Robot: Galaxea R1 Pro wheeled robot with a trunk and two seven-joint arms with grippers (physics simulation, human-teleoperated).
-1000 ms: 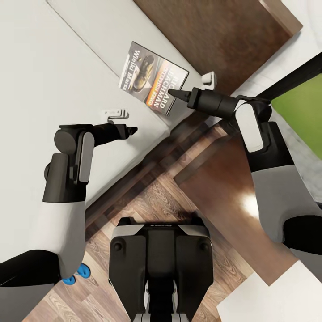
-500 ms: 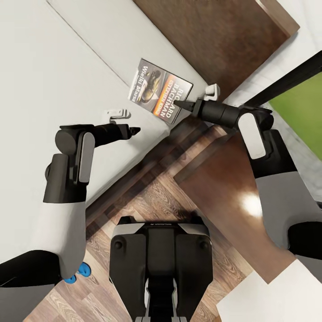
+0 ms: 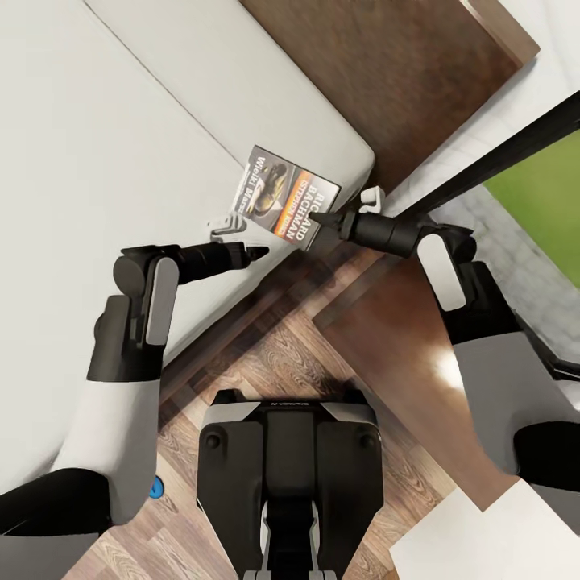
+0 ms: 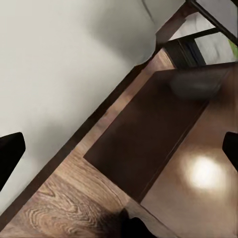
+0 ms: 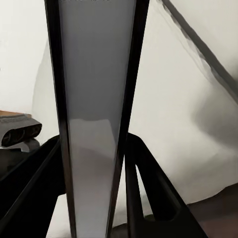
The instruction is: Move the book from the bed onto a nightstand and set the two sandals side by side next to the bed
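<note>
The book [image 3: 284,204], with a grey cover and an orange band, hangs tilted over the bed's near corner. My right gripper [image 3: 325,221] is shut on its lower edge. The right wrist view looks along the book's pale edge [image 5: 94,124], clamped between dark fingers [image 5: 148,198]. My left gripper [image 3: 239,240] stands open above the edge of the mattress [image 3: 121,145], with nothing between its fingers [image 4: 10,153]. The glossy reddish-brown nightstand [image 3: 403,330] stands right of the bed, below my right arm. A blue bit of one sandal [image 3: 155,486] peeks out by my left elbow.
The dark brown headboard [image 3: 387,72] runs behind the mattress. The dark bed frame [image 3: 242,322] edges the wood-plank floor [image 3: 266,362]. A black window frame [image 3: 515,145] with green lawn behind it is at the right. My base [image 3: 286,483] fills the bottom middle.
My right gripper has drawn the book across the mattress to the bed's near corner, toward the nightstand. My left arm has shifted a little to the right.
</note>
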